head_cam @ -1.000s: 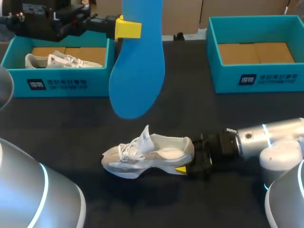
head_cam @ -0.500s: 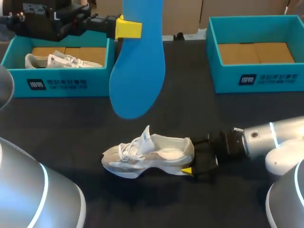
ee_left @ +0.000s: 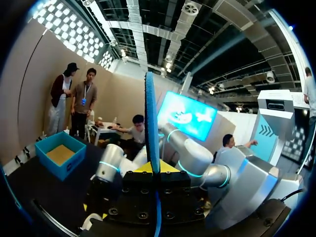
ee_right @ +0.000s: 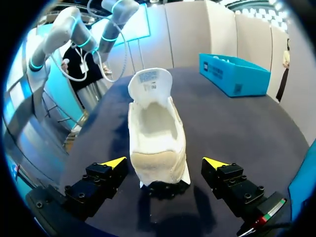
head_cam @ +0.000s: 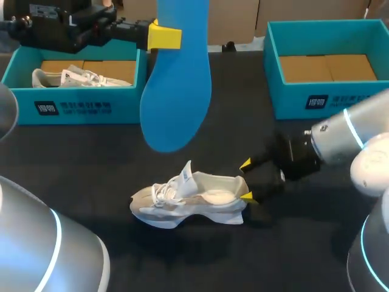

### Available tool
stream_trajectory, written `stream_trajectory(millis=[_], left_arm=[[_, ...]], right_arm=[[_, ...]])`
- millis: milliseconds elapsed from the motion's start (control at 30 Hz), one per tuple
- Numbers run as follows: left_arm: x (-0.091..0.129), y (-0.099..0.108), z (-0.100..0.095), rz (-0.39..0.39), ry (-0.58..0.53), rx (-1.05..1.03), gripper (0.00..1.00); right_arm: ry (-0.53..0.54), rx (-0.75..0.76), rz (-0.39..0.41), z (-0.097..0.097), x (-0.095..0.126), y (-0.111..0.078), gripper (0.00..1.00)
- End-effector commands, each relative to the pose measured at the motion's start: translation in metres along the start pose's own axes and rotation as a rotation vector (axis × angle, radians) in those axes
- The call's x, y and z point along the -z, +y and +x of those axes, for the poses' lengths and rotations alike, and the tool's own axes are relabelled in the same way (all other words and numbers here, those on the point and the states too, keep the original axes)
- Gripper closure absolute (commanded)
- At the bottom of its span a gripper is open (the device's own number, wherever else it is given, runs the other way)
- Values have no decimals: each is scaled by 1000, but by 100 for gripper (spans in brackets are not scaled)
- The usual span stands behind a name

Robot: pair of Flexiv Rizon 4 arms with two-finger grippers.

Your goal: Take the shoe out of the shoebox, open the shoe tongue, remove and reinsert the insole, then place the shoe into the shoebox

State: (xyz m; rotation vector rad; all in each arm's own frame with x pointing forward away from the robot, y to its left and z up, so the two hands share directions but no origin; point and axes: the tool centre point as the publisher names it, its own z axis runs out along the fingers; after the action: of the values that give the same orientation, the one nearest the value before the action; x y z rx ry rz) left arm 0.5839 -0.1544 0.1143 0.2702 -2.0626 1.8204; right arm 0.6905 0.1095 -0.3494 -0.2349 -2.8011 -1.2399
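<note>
The black surface (head_cam: pixel 91 158) carries an empty teal cardboard shoebox (head_cam: pixel 328 97) off beside the right fingers (ee_right: pixel 114 163), likely awaiting the shoe. The left fingers (head_cam: pixel 164 36) pinch the flat blue foam insole (head_cam: pixel 176 91) aloft, presumably for reinsertion. The white laced shoe (head_cam: pixel 194 198) lies heel-first between the wide-open, empty right fingers.

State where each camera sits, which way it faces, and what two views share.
Head view: on the robot's head, above and between its arms, looking down at the table; shows the left hand holding the blue insole, the right hand at the white shoe.
Left wrist view: on that wrist, looking along its hand at the insole, edge-on.
Right wrist view: on that wrist, facing the shoe's heel between its open fingers.
Head and right wrist views share the shoe.
</note>
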Motion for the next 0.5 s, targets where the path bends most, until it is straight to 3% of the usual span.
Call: stream_trajectory(millis=[33, 67, 467, 500], left_arm=[[-1, -2, -2, -4, 3, 0, 100], [-1, -2, -2, -4, 3, 0, 100], [-1, -2, -2, -4, 3, 0, 100], [-1, -2, -2, -4, 3, 0, 100]], right_arm=[[-2, -64, 543, 3, 12, 19, 0], [11, -101, 607, 3, 13, 25, 0], [11, -101, 607, 3, 13, 25, 0], [7, -114, 643, 2, 12, 30, 0]])
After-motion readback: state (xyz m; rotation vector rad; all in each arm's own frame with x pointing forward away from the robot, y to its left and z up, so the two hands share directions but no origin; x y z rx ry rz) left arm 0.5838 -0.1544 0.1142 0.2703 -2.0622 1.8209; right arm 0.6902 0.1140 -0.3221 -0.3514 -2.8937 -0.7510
